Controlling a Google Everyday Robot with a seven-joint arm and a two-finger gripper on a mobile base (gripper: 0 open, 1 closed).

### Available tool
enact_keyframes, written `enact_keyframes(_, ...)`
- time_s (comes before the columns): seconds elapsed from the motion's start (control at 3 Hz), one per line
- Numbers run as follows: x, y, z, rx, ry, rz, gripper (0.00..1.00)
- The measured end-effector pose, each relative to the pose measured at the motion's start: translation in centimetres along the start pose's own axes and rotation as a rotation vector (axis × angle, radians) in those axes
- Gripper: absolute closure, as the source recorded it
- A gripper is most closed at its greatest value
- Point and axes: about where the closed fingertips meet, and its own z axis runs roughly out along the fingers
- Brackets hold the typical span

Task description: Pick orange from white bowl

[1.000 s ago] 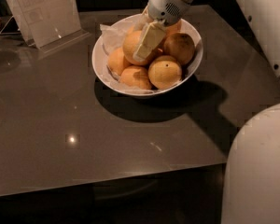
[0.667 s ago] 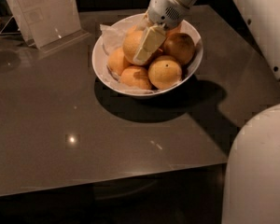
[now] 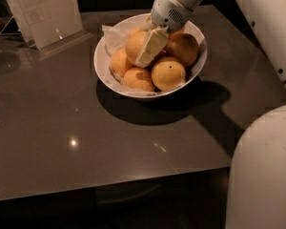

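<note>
Gripper (image 3: 151, 49) sits down in the white bowl (image 3: 99, 67), against the top orange (image 3: 135, 43). I can't tell if it's clamped. Orange rests in the bowl, so the lift-out remains, I'd say.

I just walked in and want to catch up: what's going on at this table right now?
The robot's arm is reaching down into the white bowl, which sits on the dark table. Its gripper lies against the orange at the back left of the pile. Several other fruits share the bowl, including an orange with a dark stem dot at the front. The orange has not been lifted out yet; it rests in the bowl among the others.
</note>
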Motion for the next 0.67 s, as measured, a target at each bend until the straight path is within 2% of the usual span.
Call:
enact_keyframes(0.33, -0.16, -0.01, -0.26, -0.001, 0.001, 0.001, 0.38)
enact_keyframes(0.67, -0.08, -0.07, -0.26, -0.006, 0.004, 0.008, 0.49)
